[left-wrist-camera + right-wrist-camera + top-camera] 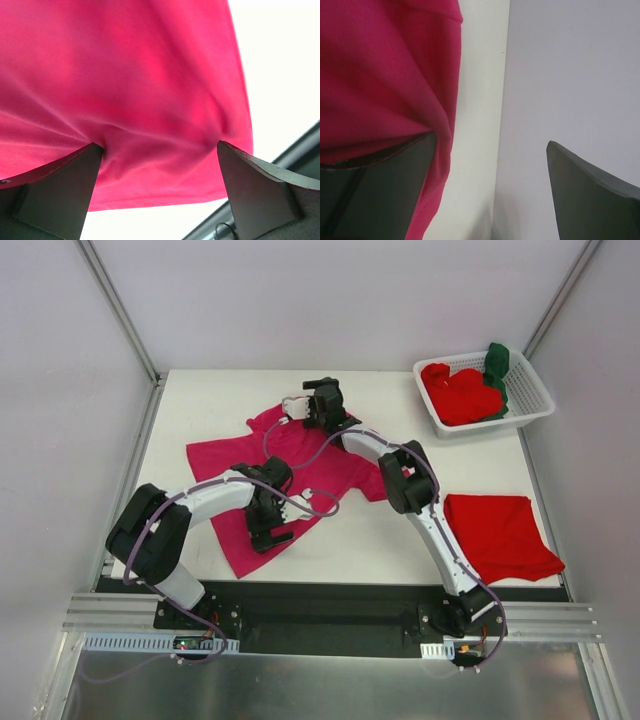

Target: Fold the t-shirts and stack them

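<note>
Magenta t-shirt (pixel 222 455) lay spread at worktop (pixel 350 545) centre. Left gripper (pixel 272 534) (jaws wide apart) sat on shirt's near edge; right gripper (pixel 296 410), equally spread, at far edge.

At least four t-shirts (pixel 215 455), one basket (pixel 532 390)

The magenta t-shirt (pixel 215 455) lies spread; red t-shirt (pixel 495 530) folded.

- magenta t-shirt (pixel 225 455) spread on worktop (pixel 380 540)
- left end effector (pixel 270 535) over its near hem, right end effector (pixel 298 408) at its far edge
- folded red t-shirt (pixel 500 530) on the right side
- white basket (pixel 530 395) far right: red shirts (pixel 460 395), green shirt (pixel 497 365)
</note>
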`<control>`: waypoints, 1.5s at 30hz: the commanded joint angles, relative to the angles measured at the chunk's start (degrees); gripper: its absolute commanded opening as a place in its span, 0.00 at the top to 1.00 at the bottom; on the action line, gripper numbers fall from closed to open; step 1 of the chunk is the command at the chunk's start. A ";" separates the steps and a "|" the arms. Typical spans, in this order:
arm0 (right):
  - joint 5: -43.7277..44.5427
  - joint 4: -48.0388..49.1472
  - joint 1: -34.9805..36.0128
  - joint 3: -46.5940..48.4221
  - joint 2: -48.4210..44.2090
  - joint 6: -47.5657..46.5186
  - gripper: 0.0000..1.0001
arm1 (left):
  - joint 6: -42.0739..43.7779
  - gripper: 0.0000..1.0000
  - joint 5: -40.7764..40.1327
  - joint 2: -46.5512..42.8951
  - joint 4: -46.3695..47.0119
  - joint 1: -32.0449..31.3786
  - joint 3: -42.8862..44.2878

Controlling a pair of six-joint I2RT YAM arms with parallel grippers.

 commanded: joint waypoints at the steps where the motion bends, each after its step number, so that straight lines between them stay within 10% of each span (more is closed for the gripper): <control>1: 2.18 9.31 -1.13 4.43 0.53 -6.66 0.04 | -0.83 0.01 5.64 -1.04 -9.14 -0.17 -4.70; 15: 9.83 3.44 -4.03 -1.01 -16.43 -8.25 0.04 | -1.80 0.01 -1.83 -1.57 -8.96 -0.26 -4.35; 31: -15.60 -60.77 -5.51 3.12 -27.85 30.32 0.04 | -12.87 0.01 -15.10 3.35 -3.25 16.51 18.05; 45: -19.60 -75.32 -9.91 -19.37 -39.37 39.38 0.01 | -10.68 0.01 -17.30 5.73 -0.88 17.85 14.29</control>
